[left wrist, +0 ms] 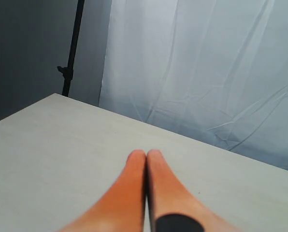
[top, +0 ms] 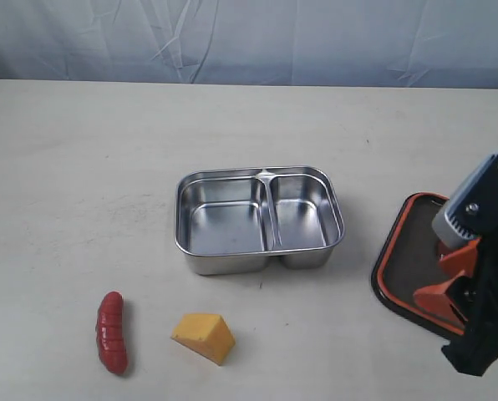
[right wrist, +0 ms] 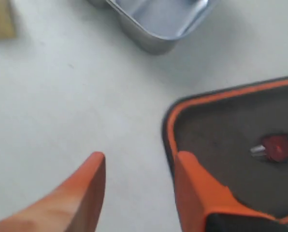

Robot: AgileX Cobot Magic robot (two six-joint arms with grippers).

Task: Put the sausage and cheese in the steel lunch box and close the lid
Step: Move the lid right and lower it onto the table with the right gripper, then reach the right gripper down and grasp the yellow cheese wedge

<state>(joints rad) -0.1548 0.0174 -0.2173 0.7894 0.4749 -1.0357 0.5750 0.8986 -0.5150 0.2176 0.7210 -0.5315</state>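
Observation:
The steel lunch box [top: 260, 219] stands open in the middle of the table, both compartments bare; its corner also shows in the right wrist view [right wrist: 156, 24]. In front of it on the left lies the dark red sausage [top: 111, 331], with the yellow cheese [top: 204, 337] to its right. The dark lid [top: 412, 259] with an orange rim lies flat at the right edge, its red valve [right wrist: 275, 147] visible. My right gripper [right wrist: 141, 162] hovers open over the lid's near edge, holding nothing. My left gripper [left wrist: 146, 153] is shut and empty over bare table.
A pale wrinkled curtain [top: 249, 38] hangs behind the table's far edge. A black stand pole [left wrist: 72, 48] rises beyond the table corner in the left wrist view.

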